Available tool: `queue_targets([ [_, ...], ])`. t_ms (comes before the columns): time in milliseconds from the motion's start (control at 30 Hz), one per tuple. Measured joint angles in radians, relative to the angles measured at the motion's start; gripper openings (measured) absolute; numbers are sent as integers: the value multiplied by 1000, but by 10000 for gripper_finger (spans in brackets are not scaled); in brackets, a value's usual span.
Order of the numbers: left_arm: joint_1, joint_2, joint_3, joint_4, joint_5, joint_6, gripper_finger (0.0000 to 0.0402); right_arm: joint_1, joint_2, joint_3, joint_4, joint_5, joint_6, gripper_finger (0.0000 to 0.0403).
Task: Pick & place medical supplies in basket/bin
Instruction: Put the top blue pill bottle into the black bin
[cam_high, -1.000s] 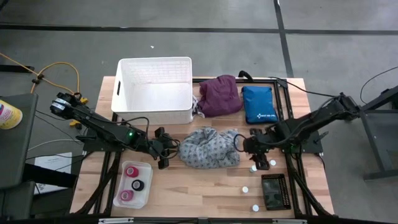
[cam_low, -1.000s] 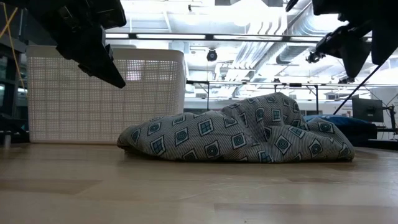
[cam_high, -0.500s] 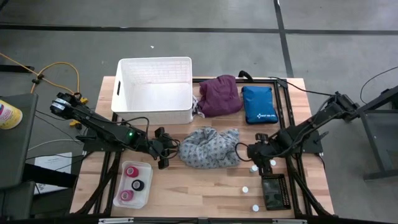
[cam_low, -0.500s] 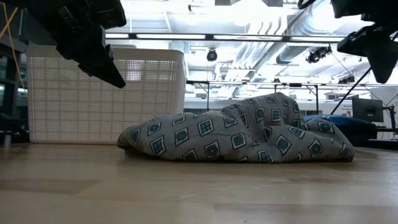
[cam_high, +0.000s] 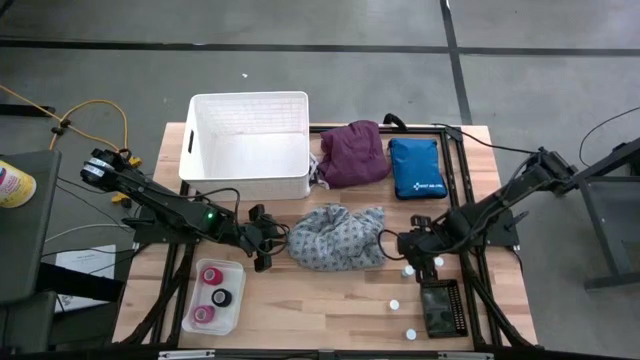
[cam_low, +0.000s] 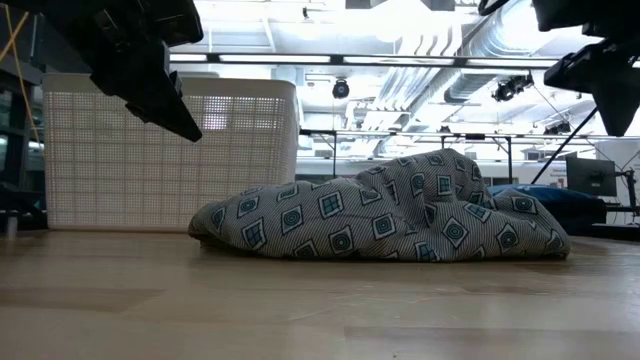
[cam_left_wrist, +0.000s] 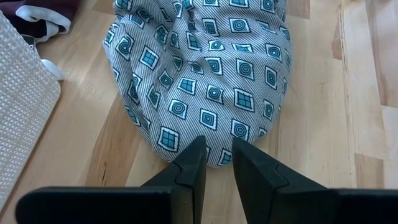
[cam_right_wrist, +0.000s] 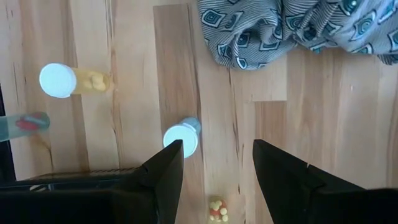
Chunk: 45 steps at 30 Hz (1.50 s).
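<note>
A: Starting at the left edge of the tabletop (cam_high: 300, 310), there's a clear tray (cam_high: 213, 297) with the tape rolls (cam_high: 212, 296) sitting in it: pink, black and red.

B: And just above it the left end effector (cam_high: 264, 240) hovers off the wood, pointed at the left end of the grey dotted cloth (cam_high: 338, 236). From its wrist camera the fingers (cam_left_wrist: 193, 168) stand only a narrow gap apart, with nothing between them, tips right at the cloth's near edge.

A: Behind that arm, the white basket (cam_high: 247, 185) sits at the back-left of the tabletop. Nothing shows inside it from above.

B: Moving toward the middle: the grey dotted cloth lies heaped in front of the basket. The purple cloth (cam_high: 354, 152) is bunched up behind it, just right of the basket, and a blue pouch (cam_high: 417, 168) lies beside that.

A: Now the right side. The right end effector (cam_high: 408, 243) is raised over the tabletop just off the right end of the grey cloth, above the white-capped vials (cam_high: 406, 271).

B: Its fingers (cam_right_wrist: 165, 168) are spread well apart and empty. One vial (cam_right_wrist: 182, 137) sits on the wood close by one fingertip; another vial (cam_right_wrist: 71, 81) lies farther off on its side.

A: More vials dot the wood toward the front, next to a dark rack (cam_high: 441, 309) at the front-right.
</note>
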Motion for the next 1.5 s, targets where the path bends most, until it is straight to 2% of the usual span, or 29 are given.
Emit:
queue_targets([
  [300,0,0,0,0,0,0,74,54,0,-33,42,54,56,181],
  [600,0,0,0,1,0,0,74,88,0,-97,132,59,103,181],
  [1067,0,0,0,1,0,0,74,152,0,-124,190,109,110,181],
  [1500,0,0,0,1,0,0,74,186,109,-124,193,125,96,181],
])
